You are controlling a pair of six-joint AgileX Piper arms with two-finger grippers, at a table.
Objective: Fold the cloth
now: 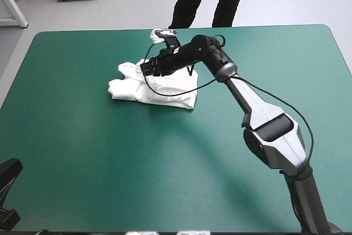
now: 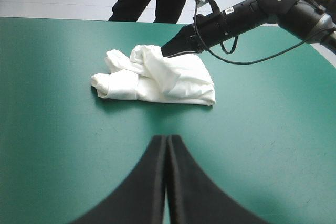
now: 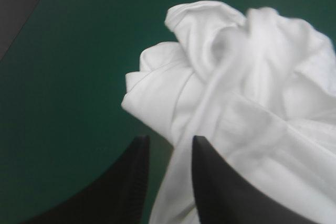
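Observation:
The white T-shirt (image 1: 165, 89) lies in a crumpled heap on the teal-green cover, somewhat beyond the table's middle. My right gripper (image 1: 144, 69) reaches across the heap from the right and is held above its far left part. In the right wrist view the black fingers (image 3: 210, 182) stand a little apart around a raised ridge of the T-shirt (image 3: 252, 77), so the right gripper (image 3: 168, 142) is partly open. My left gripper (image 2: 167, 137) is shut with nothing in it, held high near the table's front left, well short of the T-shirt (image 2: 173, 80). The right gripper (image 2: 167, 52) also shows there as a dark wedge above the cloth.
Bare teal-green cover (image 1: 110, 152) spreads wide in front of the heap and to both sides. The table's far edge (image 1: 110, 31) runs a short way behind the T-shirt. The right arm (image 1: 258, 114) slants across the right half of the table.

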